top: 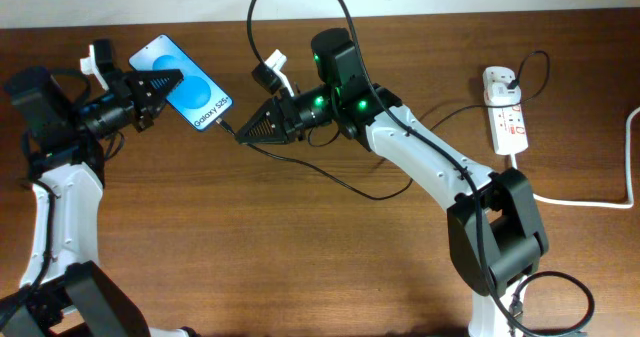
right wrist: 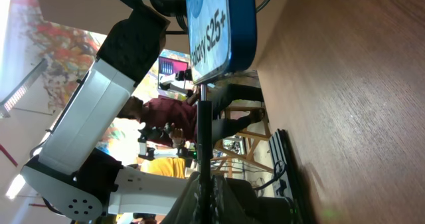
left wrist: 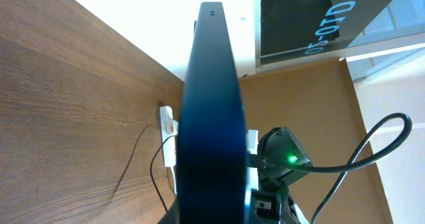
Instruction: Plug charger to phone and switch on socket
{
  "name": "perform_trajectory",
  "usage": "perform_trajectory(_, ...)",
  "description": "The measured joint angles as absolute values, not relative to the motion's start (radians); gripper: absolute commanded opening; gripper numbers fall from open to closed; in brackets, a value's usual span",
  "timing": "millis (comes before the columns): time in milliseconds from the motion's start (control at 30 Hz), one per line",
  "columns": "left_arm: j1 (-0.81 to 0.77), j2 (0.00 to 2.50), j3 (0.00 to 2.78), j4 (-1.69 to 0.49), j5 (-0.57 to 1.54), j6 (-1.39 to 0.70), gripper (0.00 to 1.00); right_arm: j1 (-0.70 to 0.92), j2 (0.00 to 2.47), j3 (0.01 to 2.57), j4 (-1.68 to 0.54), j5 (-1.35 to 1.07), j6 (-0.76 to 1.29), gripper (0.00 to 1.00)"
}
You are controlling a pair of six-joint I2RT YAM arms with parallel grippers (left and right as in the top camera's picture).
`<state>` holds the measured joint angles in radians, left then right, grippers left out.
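The phone [top: 187, 92], blue screen lit, is held tilted above the table at the far left by my left gripper [top: 160, 85], which is shut on it. In the left wrist view its dark edge [left wrist: 212, 117] fills the middle. My right gripper [top: 245, 132] is shut on the charger's connector end [top: 229, 130], whose tip sits at the phone's lower edge. In the right wrist view the connector [right wrist: 203, 117] points up at the phone [right wrist: 219, 31]. The black cable [top: 300, 7] loops back over the arm. The white socket [top: 506, 112] lies at the right with the white plug [top: 503, 78] in it.
The socket's thick white cord [top: 600, 202] runs off to the right edge. Slack black cable [top: 350, 187] trails on the wood beneath my right arm. Bare brown tabletop lies in front.
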<state>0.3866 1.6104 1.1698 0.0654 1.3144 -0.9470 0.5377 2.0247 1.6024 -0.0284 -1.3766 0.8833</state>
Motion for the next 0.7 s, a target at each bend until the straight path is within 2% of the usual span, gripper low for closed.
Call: perform_trajectory(700,0.388,1.610,1.170,0.068,1.317,-0.947,0.00,0.538,2.025,1.602,-0.029,-1.350,0.921,0.04)
